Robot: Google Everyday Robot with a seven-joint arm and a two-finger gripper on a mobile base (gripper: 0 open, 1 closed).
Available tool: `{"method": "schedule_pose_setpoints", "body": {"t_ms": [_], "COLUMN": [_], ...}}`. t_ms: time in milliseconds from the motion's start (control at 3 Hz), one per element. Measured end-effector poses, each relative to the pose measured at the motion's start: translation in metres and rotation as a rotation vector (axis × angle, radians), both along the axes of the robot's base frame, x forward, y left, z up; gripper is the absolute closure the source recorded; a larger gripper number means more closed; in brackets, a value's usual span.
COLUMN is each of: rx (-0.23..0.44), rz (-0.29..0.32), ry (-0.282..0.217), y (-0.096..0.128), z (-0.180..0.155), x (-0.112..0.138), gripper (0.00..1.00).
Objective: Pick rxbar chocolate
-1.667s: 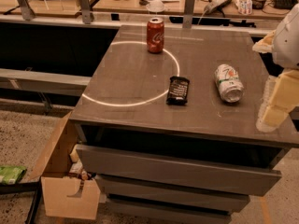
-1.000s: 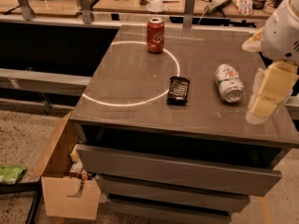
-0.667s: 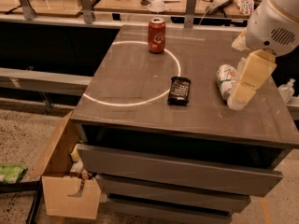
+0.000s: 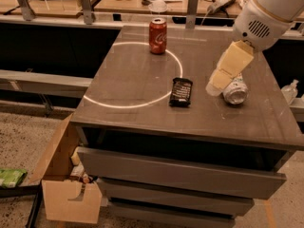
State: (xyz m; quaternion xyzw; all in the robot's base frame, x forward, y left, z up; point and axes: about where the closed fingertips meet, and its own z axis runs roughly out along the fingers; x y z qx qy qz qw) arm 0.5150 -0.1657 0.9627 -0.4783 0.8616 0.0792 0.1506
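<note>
Rxbar chocolate (image 4: 181, 91) lies flat on the table (image 4: 133, 80). Gripper (image 4: 214, 85) hangs just beside the rxbar chocolate, not touching it. Whether the gripper is spread or closed cannot be told.

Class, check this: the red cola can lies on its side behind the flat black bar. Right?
No. The camera view shows the red cola can standing upright behind the flat rxbar chocolate. The hand hangs right of the bar.

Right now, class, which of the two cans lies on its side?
The pale dented can, partly behind the gripper on the right; the red cola can stands upright.
</note>
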Motion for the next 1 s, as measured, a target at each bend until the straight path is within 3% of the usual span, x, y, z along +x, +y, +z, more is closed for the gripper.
{"method": "schedule_pose_setpoints", "body": {"t_ms": [333, 667, 1000], "rx": [-0.001, 0.028, 0.091], "rz": [0.013, -0.055, -0.198], "ry": [-0.014, 0.020, 0.121], "y": [0.000, 0.003, 0.011], "z": [0.001, -0.006, -0.025], "x": [0.001, 0.007, 0.024], "gripper": [0.00, 0.00, 0.00]}}
